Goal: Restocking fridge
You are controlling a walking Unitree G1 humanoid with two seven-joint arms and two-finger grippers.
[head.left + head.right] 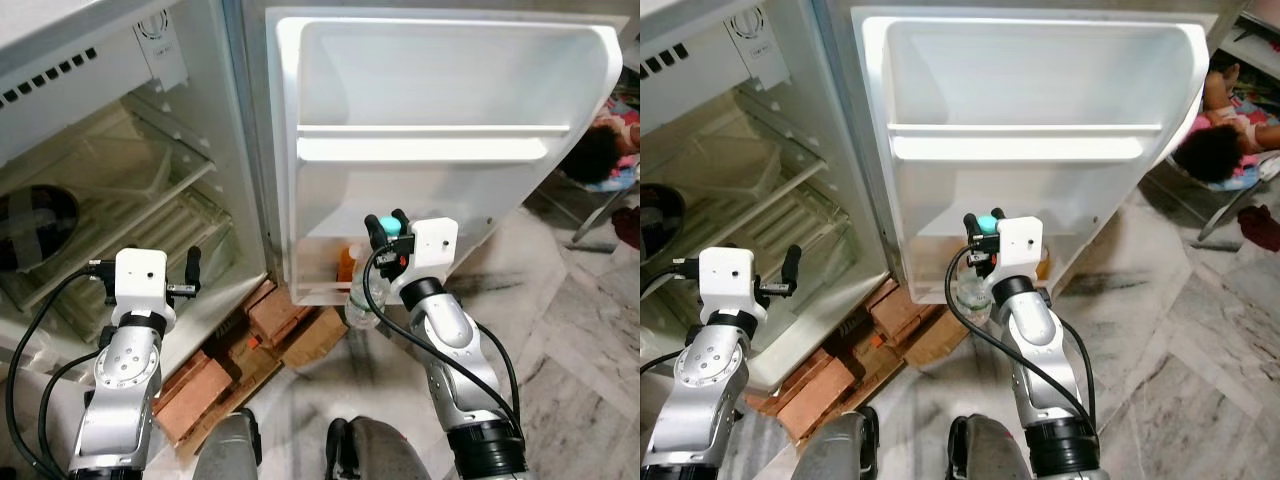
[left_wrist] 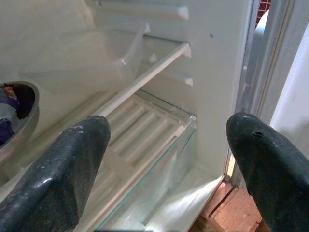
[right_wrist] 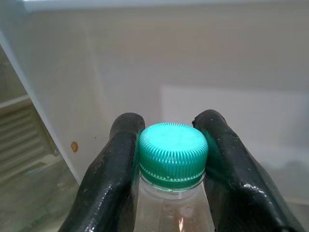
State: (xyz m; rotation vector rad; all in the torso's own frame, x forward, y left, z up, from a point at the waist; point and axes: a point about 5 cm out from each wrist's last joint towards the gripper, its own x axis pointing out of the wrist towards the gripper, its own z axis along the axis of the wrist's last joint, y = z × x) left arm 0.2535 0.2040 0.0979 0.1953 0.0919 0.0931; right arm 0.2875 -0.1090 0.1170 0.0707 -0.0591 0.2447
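Note:
My right gripper is shut on the neck of a clear bottle with a teal cap. The bottle hangs upright in front of the bottom shelf of the open fridge door. An orange bottle stands in that bottom door shelf, just left of the held one. My left gripper is open and holds nothing. It is raised before the fridge's lower compartment, facing the clear crisper drawer and glass shelf.
A dark round bowl sits on the fridge shelf at the left. Bricks and cardboard lie under the fridge's front edge. A person rests at the far right beside a chair. The floor is marble tile.

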